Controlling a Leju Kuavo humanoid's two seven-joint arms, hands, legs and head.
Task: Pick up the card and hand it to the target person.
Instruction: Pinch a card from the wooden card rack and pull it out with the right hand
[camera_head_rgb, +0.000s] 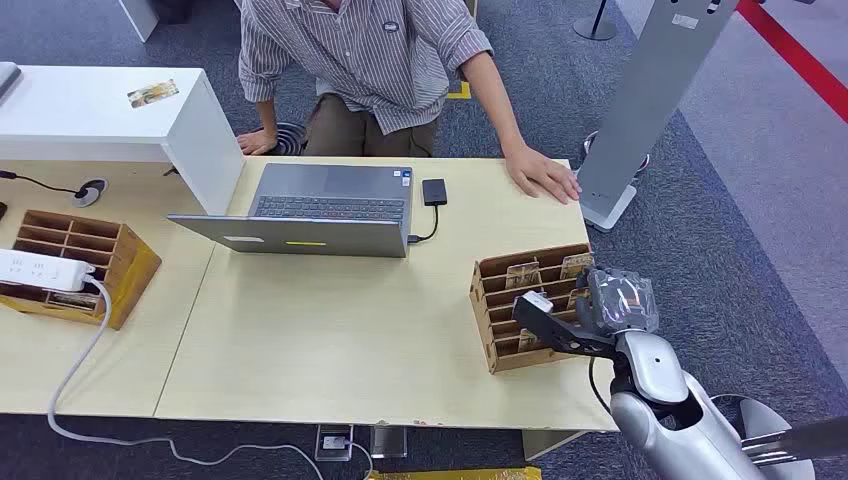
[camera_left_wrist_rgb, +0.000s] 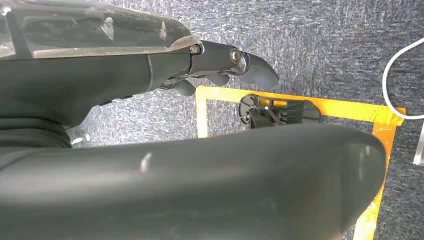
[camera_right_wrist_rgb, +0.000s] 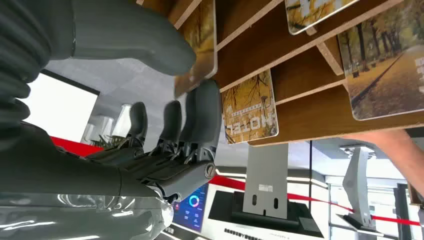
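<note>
At the table's right end stands a wooden card rack (camera_head_rgb: 527, 312) with several cards in its slots. My right hand (camera_head_rgb: 572, 326) reaches into it from the right side. In the right wrist view that hand (camera_right_wrist_rgb: 165, 135) pinches the edge of a card (camera_right_wrist_rgb: 201, 46) with an autumn picture between thumb and a finger, the card still in its slot. Other cards (camera_right_wrist_rgb: 249, 109) sit in nearby slots. A person in a striped shirt (camera_head_rgb: 370, 50) sits behind the table, one hand (camera_head_rgb: 545, 172) flat on it. My left hand (camera_left_wrist_rgb: 220, 62) hangs over the carpet, holding nothing.
An open laptop (camera_head_rgb: 320, 210) with a black drive (camera_head_rgb: 434, 191) sits mid-table. A second wooden rack (camera_head_rgb: 75, 262) with a white power strip (camera_head_rgb: 45, 270) is at the left, beside a white box (camera_head_rgb: 110, 110). A grey stand (camera_head_rgb: 645, 110) rises by the table's far right corner.
</note>
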